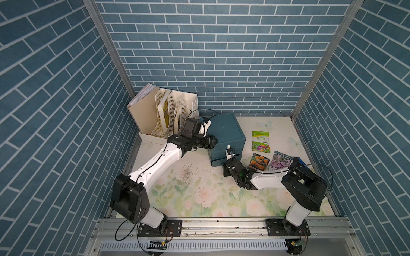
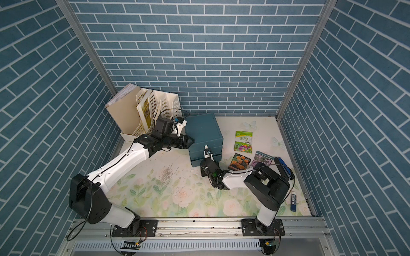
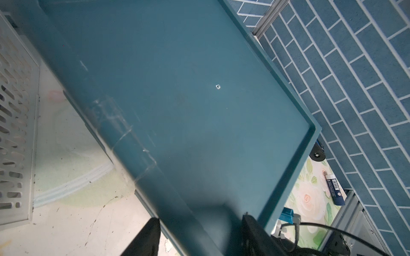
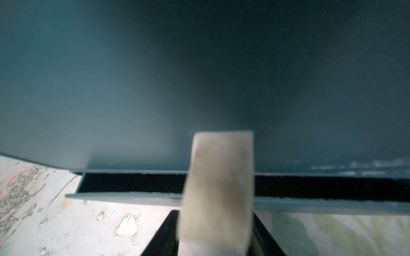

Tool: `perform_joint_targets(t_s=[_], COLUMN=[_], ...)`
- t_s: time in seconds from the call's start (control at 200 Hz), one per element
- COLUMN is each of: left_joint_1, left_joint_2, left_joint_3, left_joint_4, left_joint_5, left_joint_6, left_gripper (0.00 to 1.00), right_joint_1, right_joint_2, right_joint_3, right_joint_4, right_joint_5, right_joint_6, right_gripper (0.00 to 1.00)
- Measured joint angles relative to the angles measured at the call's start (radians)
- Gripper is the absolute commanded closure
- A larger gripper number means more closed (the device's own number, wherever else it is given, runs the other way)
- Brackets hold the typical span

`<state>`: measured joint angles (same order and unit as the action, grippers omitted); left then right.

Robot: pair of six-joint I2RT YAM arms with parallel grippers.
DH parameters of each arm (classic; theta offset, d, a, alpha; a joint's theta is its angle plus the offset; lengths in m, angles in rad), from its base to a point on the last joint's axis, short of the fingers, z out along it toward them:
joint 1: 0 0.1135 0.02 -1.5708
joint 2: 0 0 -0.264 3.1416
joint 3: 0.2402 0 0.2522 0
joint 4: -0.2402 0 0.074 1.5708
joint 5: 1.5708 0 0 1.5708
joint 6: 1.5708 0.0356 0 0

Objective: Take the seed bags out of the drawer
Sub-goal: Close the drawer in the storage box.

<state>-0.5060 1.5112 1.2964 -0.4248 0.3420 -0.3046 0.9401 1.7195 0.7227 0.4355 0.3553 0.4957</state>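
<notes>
**Op:** Blurred pale rectangular pull tab between the fingers of my right gripper [image 1: 229,155] crosses the thin lip of the barely open teal drawer [image 4: 124,196]. I can't tell its grip.

**Desk:** Left?

**Op:** My left gripper [image 1: 214,141] is clenched on the edge of the smooth teal plastic cabinet [image 1: 226,130]. Outside, flat on the floral mat [image 1: 199,195], are the glossy green-white seed bag [image 1: 261,141], black marigold seed bag [image 1: 258,161] and pink-purple seed bag [image 1: 279,160].

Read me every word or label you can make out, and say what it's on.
"百日草", first character unsure: on the green-white seed bag.
Too small to read: header print on the pink-purple seed bag.
Too small to read: print on the marigold seed bag.
Too small to read: cover of the yellow book.
Too small to read: barcode label on the blue tube.
</notes>
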Motion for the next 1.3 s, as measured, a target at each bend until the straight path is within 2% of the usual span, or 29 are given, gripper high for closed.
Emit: perform_joint_targets(t_s=[0.87,1.3], left_joint_1=[0.002,0.005], left_joint_2=[0.002,0.004], left_joint_3=[0.001,0.003], left_joint_4=[0.002,0.001], left_joint_5=[0.0,-0.003], left_joint_6=[-0.001,0.0], left_gripper=[0.38,0.38], right_joint_1=[-0.016,-0.022], right_joint_2=[0.018,0.026], right_joint_3=[0.0,-0.006], right_joint_4=[0.044,0.146], right_joint_5=[-0.012,-0.012], right_joint_6=[-0.025,-0.023], right_gripper=[0.52,0.51])
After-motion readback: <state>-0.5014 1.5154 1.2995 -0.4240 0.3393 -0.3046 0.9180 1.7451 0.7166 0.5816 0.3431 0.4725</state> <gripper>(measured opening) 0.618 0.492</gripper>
